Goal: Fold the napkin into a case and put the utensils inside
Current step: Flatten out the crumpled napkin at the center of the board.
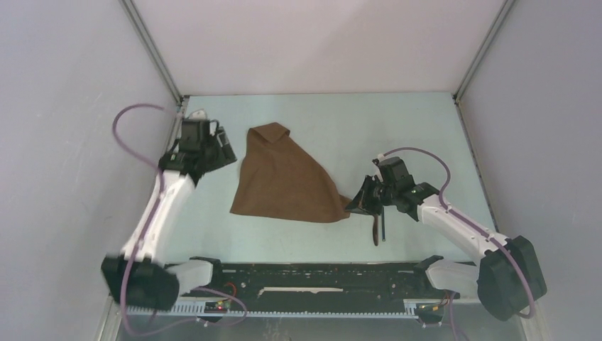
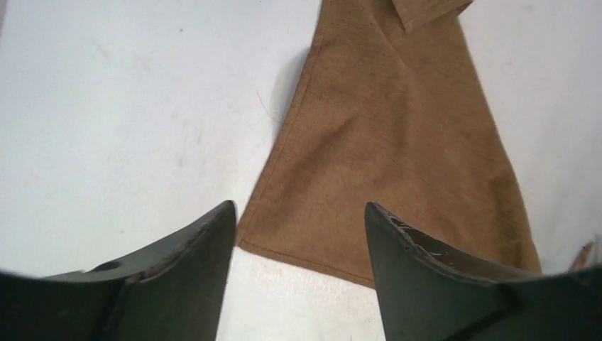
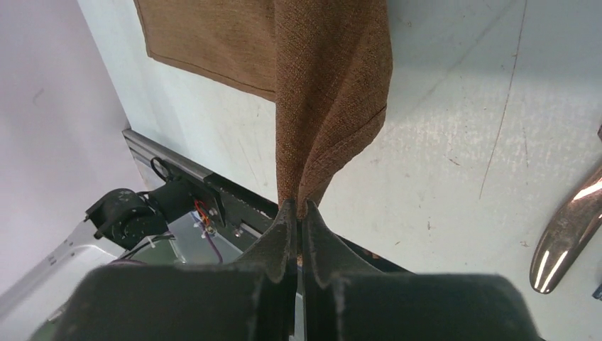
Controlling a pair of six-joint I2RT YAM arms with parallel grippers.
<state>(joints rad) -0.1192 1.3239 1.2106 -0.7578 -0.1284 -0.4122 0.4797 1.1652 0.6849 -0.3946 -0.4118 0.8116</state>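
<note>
**Napkin.** The napkin [image 1: 287, 177] is lying at the centre of the table [image 1: 426, 128], spreading into a rough triangle. A small folded flap is sitting at its 12 o'clock tip, and its widest edge is running along the 6 o'clock side. The 4 o'clock corner is being drawn out to a point and lifted off the surface. No finished pouch is showing in any view.

**Utensils.** The 2 utensils [image 1: 378, 227] are lying side by side on the bare table at 5 o'clock of the napkin, just apart from the cloth, with their long axes running 12 to 6. From above, 1 is reading as brown and 1 as thin and dark. The right wrist view is catching a shiny metal end [image 3: 568, 234] at its 3 o'clock edge, possibly part of this pair.

**Right gripper.** The right gripper [image 1: 358, 202] is pinching the napkin's 4 o'clock corner. Its jaws are pressing fully together on the fabric [image 3: 326, 92], which is rising from the fingertips in a taut fold.

**Left gripper.** The left gripper [image 1: 223, 149] is hanging at 9 o'clock of the napkin, clear of it. Its fingers [image 2: 192, 249] are standing wide apart with nothing between them, and the cloth [image 2: 397, 142] is lying flat beyond the tips.
</note>
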